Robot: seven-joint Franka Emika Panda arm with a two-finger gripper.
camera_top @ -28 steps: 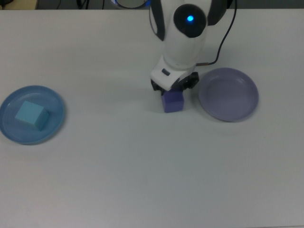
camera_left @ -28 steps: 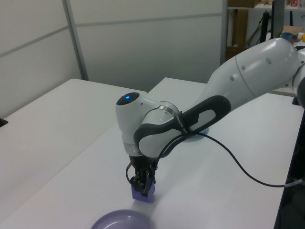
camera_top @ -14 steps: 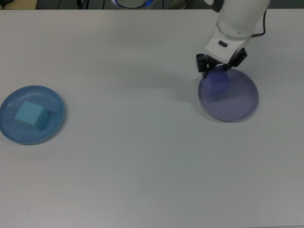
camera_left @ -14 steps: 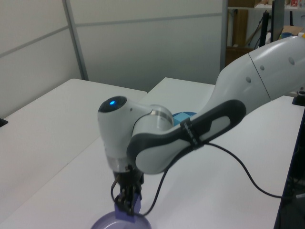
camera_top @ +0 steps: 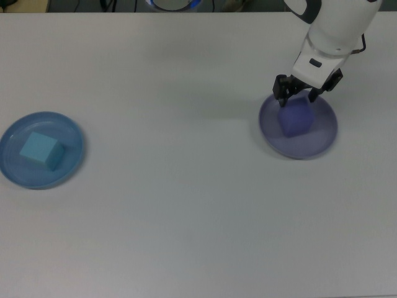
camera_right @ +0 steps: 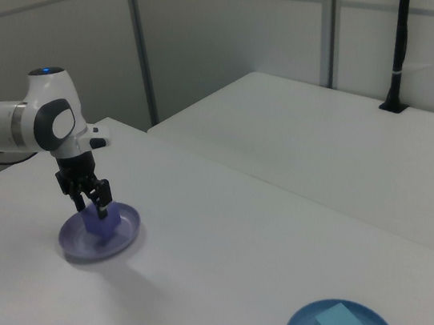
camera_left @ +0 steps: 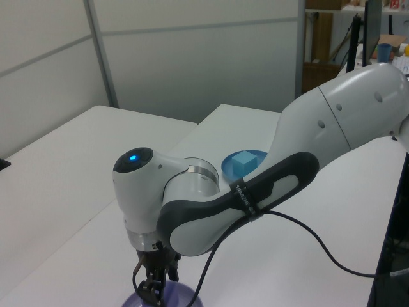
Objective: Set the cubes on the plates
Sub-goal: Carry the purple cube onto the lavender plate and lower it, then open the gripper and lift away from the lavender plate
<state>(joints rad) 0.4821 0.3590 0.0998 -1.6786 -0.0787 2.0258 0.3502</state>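
The indigo cube (camera_top: 294, 119) rests inside the lavender plate (camera_top: 324, 133) at the top view's right; it also shows in the right view as cube (camera_right: 100, 221) on plate (camera_right: 122, 236). My gripper (camera_top: 298, 96) hangs just over it, open, with a finger on either side of the cube's top, seen in the right view as gripper (camera_right: 90, 200). In the left view the gripper (camera_left: 152, 289) points down at the plate's rim (camera_left: 185, 297) and hides the cube. The cyan cube (camera_top: 40, 149) lies on the blue plate (camera_top: 69, 162) at the top view's left.
The white table (camera_top: 186, 205) carries only the two plates. A black cable (camera_left: 307, 243) trails from the arm across the table in the left view. A second white table (camera_right: 348, 149) stands behind in the right view.
The gripper carried the indigo cube from the table to the lavender plate, then moved it further in over the plate's middle. The cube now sits on the plate with the fingers apart.
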